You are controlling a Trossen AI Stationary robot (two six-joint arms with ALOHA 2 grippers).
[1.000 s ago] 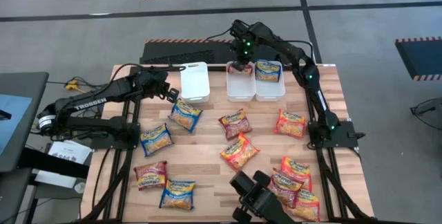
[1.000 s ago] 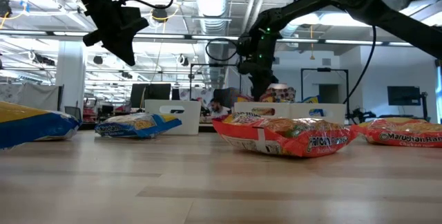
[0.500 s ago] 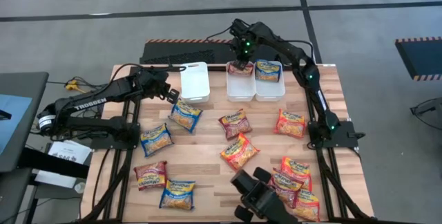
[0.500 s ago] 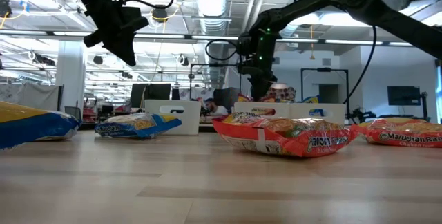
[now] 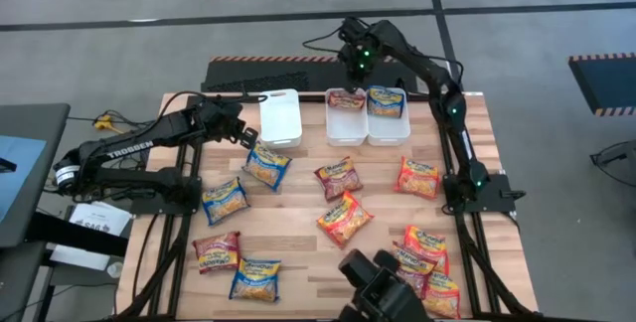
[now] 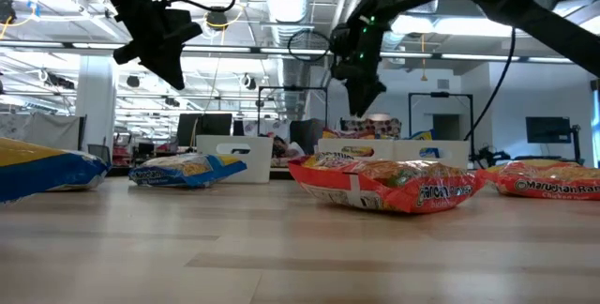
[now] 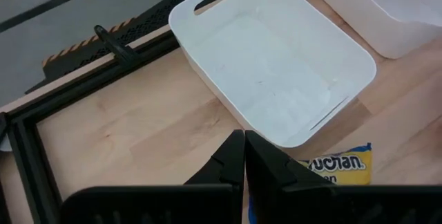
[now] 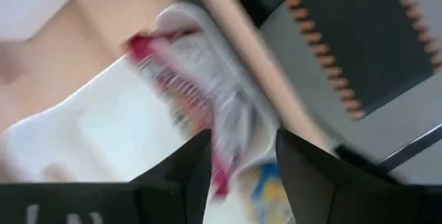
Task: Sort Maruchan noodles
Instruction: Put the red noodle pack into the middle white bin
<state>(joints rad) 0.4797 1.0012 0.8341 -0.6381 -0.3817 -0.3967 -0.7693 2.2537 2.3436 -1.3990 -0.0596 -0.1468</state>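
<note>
Your right gripper (image 5: 350, 68) hangs with fingers spread above the middle bin (image 5: 345, 116) at the far edge; a maroon noodle packet (image 5: 347, 95) lies at that bin's far end. Your left gripper (image 5: 241, 135), fingers pressed together, waits near the left bin (image 5: 280, 117). Other packets lie scattered across the table (image 5: 298, 213).

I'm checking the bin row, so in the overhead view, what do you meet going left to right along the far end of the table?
Left gripper → empty white bin → middle bin with a maroon packet at its far end → right bin holding a blue packet.
</note>
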